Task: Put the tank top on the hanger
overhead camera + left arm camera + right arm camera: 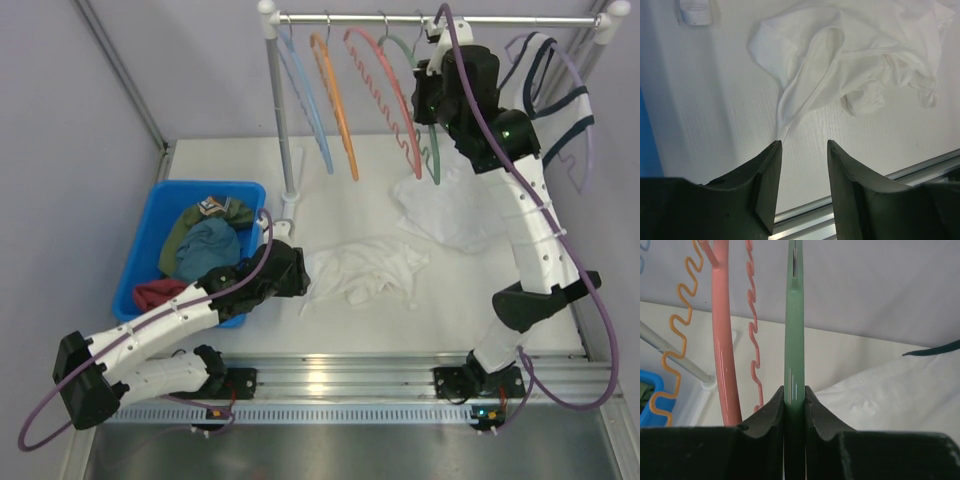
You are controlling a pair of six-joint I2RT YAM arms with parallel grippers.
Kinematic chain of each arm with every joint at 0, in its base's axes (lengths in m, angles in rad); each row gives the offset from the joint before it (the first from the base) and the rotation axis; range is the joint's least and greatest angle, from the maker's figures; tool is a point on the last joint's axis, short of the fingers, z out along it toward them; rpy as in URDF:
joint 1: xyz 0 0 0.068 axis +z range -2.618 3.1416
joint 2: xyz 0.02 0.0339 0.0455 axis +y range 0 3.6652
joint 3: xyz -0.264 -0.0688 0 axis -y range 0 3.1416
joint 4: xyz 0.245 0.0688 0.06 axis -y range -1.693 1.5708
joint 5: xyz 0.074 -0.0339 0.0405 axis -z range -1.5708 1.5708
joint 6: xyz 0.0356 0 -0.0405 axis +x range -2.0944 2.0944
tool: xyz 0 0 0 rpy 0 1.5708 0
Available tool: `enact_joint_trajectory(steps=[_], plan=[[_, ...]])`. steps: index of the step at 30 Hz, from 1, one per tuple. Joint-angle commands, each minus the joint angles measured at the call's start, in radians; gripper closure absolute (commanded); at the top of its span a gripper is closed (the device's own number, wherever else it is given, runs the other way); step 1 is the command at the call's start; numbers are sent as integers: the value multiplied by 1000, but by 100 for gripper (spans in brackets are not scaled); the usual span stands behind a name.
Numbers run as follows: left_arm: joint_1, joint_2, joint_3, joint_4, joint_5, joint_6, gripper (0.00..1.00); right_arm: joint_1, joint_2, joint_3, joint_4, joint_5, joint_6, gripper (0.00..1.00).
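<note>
Top external view: a white surface [380,330] carries a rail [430,18] along its far side and a blue bin [205,186] of mixed clothes at its left edge. The right arm [525,215] rises from the near edge up to the rail, while the left arm [160,325] lies low, stretched past the bin's near corner toward the middle. The tank top [365,272] lies crumpled on the surface near the centre, well apart from the rail. A second white cloth [445,215] is bunched farther back, below the right arm's wrist. A trimmed top [545,90] hangs at the rail's right end on a lavender hanger [580,150]. Along the rail from the left hang a blue hanger [305,95], an orange hanger [338,100], a red hanger [385,90] and the green hanger [432,150]. In the right wrist view, the right end effector [794,390] is clenched on the hanger's upright green bar, one finger pressed to each side. In the left wrist view, the left end effector [804,145] is released, fingers apart with bare surface showing between them; a thin fold of the tank top trails down to just beside the tip of the finger on the left of that view.
</note>
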Motion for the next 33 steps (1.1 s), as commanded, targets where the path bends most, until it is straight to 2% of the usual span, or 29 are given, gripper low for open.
enact_joint_trajectory(steps=[1,8,21,33], plan=[[1,4,4,38,5,4,53,10,-10,57,16,19,-17,100],[1,12,4,42,8,4,53,10,-26,45,74,78,-46,100],[-1,3,-6,47,7,4,53,10,-125,-100,290,101,-89,100],[1,0,-9,50,11,12,53,9,-169,-129,266,91,-81,100]])
